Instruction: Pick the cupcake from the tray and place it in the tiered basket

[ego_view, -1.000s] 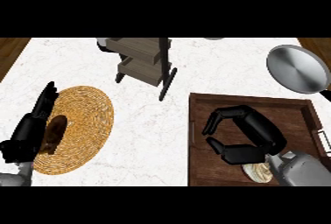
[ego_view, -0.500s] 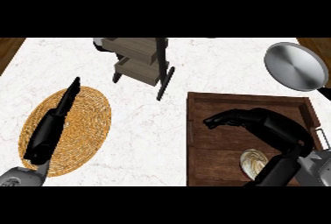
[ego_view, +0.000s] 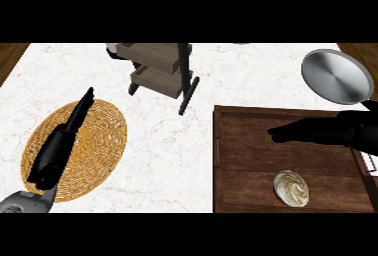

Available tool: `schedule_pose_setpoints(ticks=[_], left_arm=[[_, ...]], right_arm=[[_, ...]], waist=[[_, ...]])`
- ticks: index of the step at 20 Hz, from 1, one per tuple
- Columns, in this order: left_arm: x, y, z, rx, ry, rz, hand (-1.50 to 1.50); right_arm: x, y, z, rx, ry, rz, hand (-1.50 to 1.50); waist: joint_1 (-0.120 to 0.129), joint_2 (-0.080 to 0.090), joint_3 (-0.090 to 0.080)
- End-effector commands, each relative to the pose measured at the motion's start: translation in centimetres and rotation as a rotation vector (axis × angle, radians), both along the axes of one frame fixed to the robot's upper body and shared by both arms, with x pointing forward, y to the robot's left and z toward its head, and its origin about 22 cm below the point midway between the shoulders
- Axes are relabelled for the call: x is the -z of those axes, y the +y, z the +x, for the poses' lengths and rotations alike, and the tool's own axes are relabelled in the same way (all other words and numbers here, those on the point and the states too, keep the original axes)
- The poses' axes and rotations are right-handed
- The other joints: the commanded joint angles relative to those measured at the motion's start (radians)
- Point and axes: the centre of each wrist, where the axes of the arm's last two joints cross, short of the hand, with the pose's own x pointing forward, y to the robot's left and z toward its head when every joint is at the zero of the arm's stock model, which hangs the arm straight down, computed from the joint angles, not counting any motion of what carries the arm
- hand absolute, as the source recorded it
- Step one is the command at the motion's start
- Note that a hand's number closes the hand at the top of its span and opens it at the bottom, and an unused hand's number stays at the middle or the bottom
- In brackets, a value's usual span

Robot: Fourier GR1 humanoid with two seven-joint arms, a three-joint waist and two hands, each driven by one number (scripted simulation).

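The cupcake [ego_view: 290, 187] lies on the wooden tray [ego_view: 244, 150], apart from the right robot hand [ego_view: 325, 131], whose pose I cannot tell. The left robot hand [ego_view: 63, 142] is straight, pressed together, over the woven mat [ego_view: 103, 145].

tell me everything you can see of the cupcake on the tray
The cupcake shows from above as a round swirl of cream and tan frosting, and that top hides any wrapper. It stands upright on the dark wooden tray, in the tray's near half, about midway between its left and right sides. Only the tray touches it. The right hand hangs over the tray's far half, apart from the cupcake.
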Motion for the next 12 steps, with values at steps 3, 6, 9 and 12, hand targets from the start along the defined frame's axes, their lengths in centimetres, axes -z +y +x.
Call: schedule_pose_setpoints(ticks=[3, 6, 9, 12], left_arm=[[-0.9, -1.1, -0.6, -0.002, -0.017, 0.001, 0.00], [0.4, -0.6, -1.0, -0.003, -0.001, 0.012, 0.00], [0.6, -1.4, -0.6, 0.010, 0.011, -0.004, 0.00], [-0.8, -1.1, -0.4, -0.004, -0.001, 0.005, 0.00]], right_arm=[[-4.6, 0.6, -2.5, -0.025, -0.157, -0.326, -1.50], [-4.1, 1.2, -4.6, -0.008, -0.169, -0.316, -1.50], [-0.8, 2.8, -5.7, 0.016, -0.162, -0.325, -1.50], [-0.9, 3.9, -8.2, 0.032, -0.145, -0.359, -1.50]], waist=[[-0.002, -0.001, 0.001], [-0.010, 0.002, 0.001], [-0.003, 0.006, 0.002], [-0.004, 0.004, 0.001]])
